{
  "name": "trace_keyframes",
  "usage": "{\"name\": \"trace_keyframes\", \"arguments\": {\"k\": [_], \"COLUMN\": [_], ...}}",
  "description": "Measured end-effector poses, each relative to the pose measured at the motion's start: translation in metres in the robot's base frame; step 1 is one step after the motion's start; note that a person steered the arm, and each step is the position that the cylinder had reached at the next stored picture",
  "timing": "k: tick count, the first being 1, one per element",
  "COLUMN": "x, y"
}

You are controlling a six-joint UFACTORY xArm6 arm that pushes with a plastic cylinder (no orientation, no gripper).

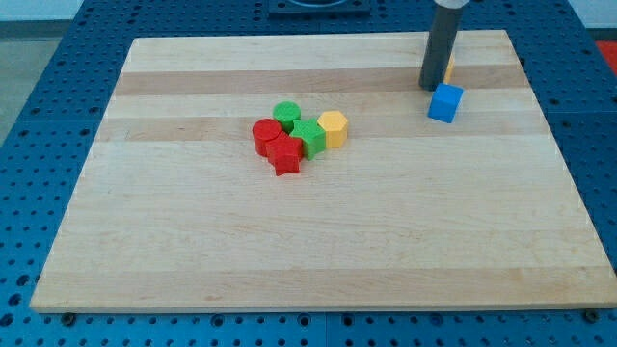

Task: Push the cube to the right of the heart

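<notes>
A blue cube lies near the board's upper right. My tip rests on the board just above and left of the cube, very close to it or touching. A yellow block peeks out from behind the rod on its right; its shape is hidden. No heart shape can be made out clearly.
A tight cluster sits near the board's centre: a green cylinder, a red cylinder, a red star, a green block and a yellow hexagonal block. The wooden board lies on a blue perforated table.
</notes>
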State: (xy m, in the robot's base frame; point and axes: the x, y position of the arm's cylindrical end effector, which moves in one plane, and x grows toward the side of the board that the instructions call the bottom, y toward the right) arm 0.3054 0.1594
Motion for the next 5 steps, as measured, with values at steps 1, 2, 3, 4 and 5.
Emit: {"name": "trace_keyframes", "arguments": {"k": [1,2,3,4,5], "x": [-0.016,-0.020,-0.019,-0.016,-0.016], "y": [0.005,0.007,-0.011,-0.032,-0.034]}}
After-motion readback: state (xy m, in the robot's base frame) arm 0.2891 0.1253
